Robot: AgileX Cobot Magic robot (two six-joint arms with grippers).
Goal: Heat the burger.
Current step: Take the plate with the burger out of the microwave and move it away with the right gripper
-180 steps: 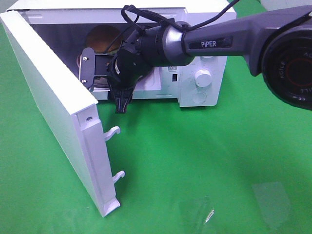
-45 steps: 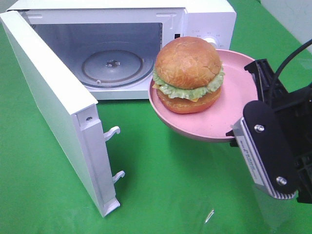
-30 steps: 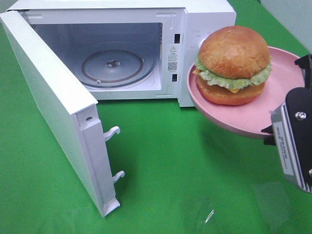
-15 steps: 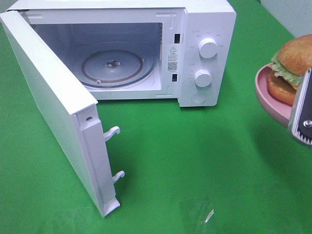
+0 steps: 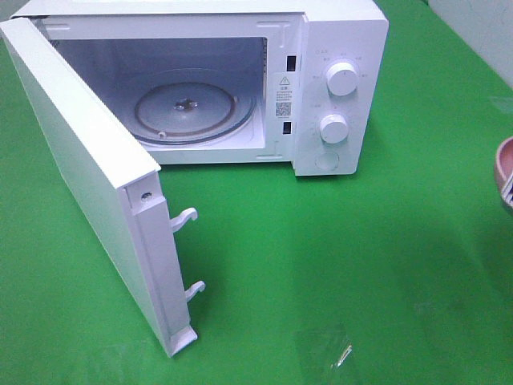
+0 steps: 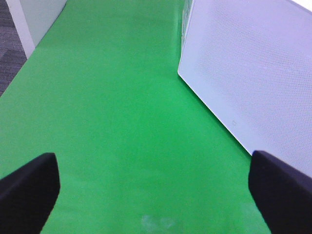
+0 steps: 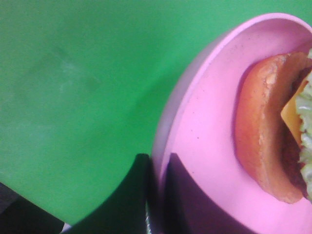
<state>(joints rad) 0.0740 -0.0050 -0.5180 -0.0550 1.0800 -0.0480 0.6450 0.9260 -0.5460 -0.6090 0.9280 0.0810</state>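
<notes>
The right gripper (image 7: 155, 195) was clamped on the rim of the flat pink round plate (image 7: 204, 146), carrying the glossy brown-bunned burger (image 7: 273, 141) with its lettuce frill. The left gripper (image 6: 156, 187) hung wide open, empty. Moments before, plate and burger hovered right at the white box microwave (image 5: 337, 88); now they'd swung well clear of it, its door open and glass turntable (image 5: 188, 108) bare. Apparently heating was finished and serving remained.
</notes>
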